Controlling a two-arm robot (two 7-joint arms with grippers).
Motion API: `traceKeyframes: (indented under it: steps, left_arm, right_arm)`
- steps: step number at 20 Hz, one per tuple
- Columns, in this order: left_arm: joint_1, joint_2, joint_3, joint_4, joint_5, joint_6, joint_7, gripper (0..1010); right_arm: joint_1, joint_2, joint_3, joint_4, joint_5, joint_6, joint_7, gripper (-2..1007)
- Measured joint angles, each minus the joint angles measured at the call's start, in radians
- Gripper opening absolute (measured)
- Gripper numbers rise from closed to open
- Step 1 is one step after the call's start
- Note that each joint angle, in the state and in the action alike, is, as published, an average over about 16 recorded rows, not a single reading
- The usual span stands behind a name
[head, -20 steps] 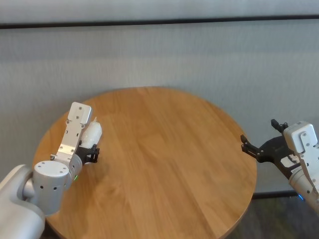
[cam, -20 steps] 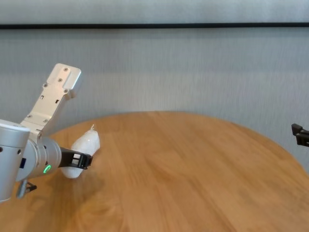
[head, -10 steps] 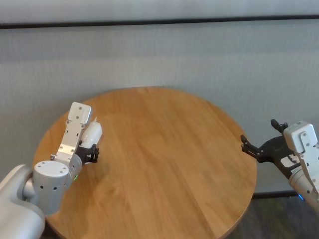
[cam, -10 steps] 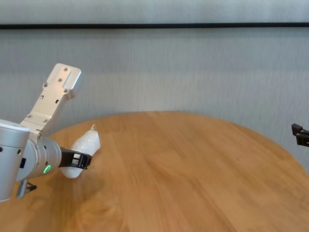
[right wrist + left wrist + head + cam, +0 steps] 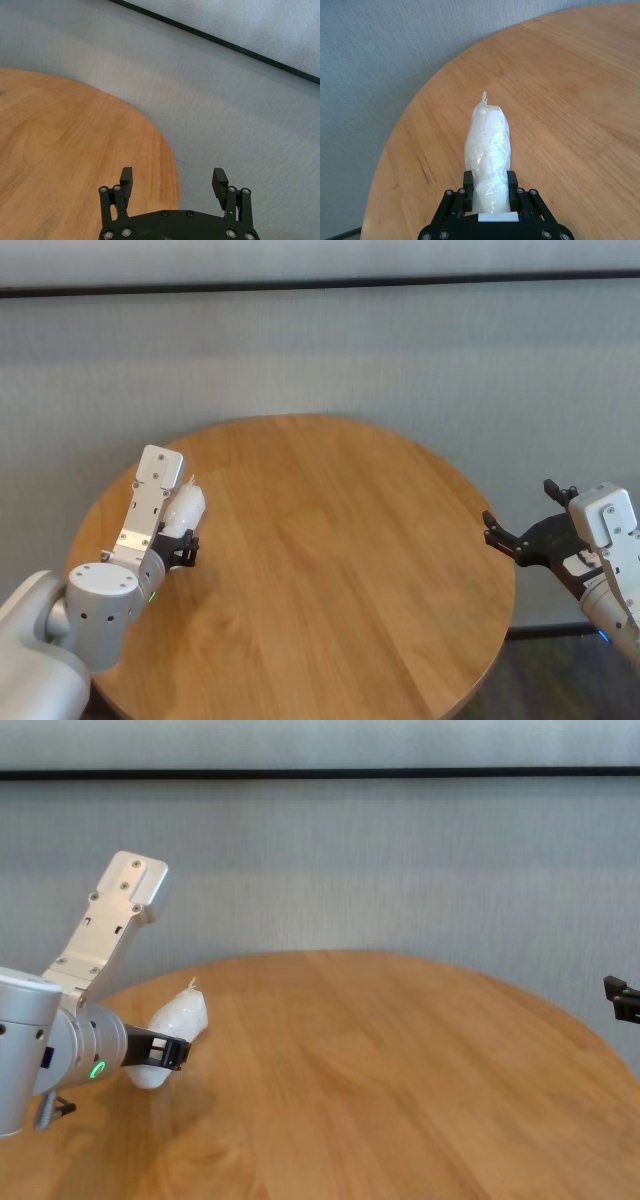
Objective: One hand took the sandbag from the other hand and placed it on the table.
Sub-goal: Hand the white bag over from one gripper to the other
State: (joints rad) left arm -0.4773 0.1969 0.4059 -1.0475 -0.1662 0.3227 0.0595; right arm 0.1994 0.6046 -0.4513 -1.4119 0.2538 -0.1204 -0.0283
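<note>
While at the table's (image 5: 330,540) left side, left gripper (image 5: 180,545) is clamping the sandbag (image 5: 183,508) | right gripper (image 5: 520,540) is waiting off the right edge, jaws apart

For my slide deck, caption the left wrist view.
Left gripper clamps the white sandbag on the round wooden table.

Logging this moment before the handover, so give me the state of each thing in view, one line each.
Left tool: shut on the sandbag, above the table's left side.
Sandbag: held at its base, twisted tip pointing away from the wrist, resting on the table.
Right tool: open, holding nothing, beyond the table's right edge.
Table: bare wood top.
</note>
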Motion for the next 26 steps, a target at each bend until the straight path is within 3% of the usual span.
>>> traceKeyframes:
  steps: [18,26]
  left_arm:
    - [0.0,0.0,0.001,0.0,0.003,-0.001,-0.002,411]
    - [0.003,0.002,0.007,-0.007,0.024,-0.024,-0.008,411]
  right_arm:
    - [0.0,0.0,0.0,0.0,0.0,0.0,0.0,1002]
    - [0.0,0.0,0.0,0.0,0.0,0.0,0.0,1002]
